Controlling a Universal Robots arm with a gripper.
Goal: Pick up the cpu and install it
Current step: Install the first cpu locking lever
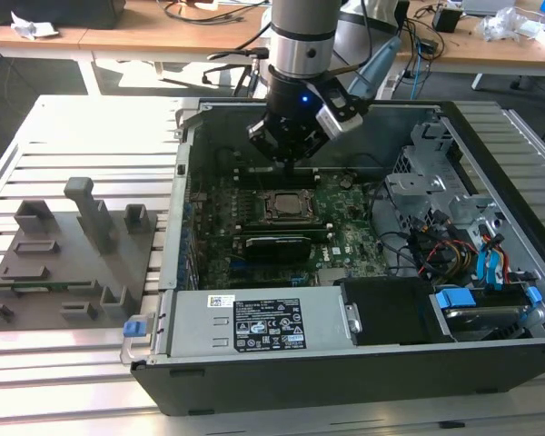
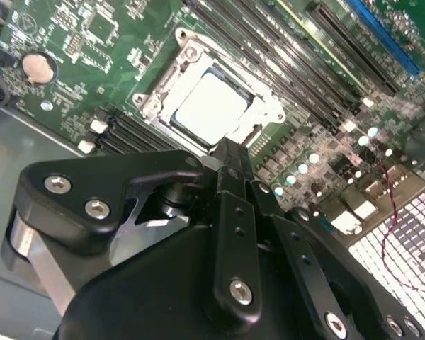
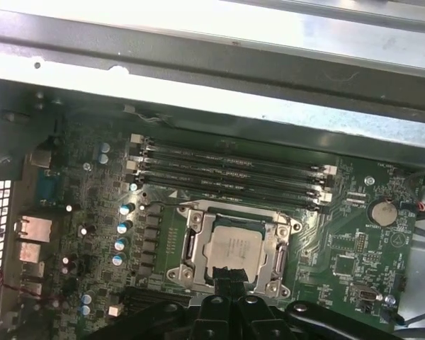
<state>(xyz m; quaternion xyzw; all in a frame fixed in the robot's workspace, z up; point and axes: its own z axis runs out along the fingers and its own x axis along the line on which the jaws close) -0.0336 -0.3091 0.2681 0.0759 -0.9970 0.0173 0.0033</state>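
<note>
Cpu (image 3: 231, 249) sits in the motherboard (image 3: 340, 234) socket, inside the case (image 1: 345, 363).

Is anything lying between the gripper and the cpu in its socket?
Nothing: in both wrist views the gripper hangs beside the cpu seated in the socket frame, the stretch between them bare.

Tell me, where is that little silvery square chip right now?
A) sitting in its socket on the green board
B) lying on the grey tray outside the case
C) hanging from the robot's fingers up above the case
A: in both wrist views the cpu lies flat inside the metal socket frame on the motherboard, with the gripper just beside it.
</note>
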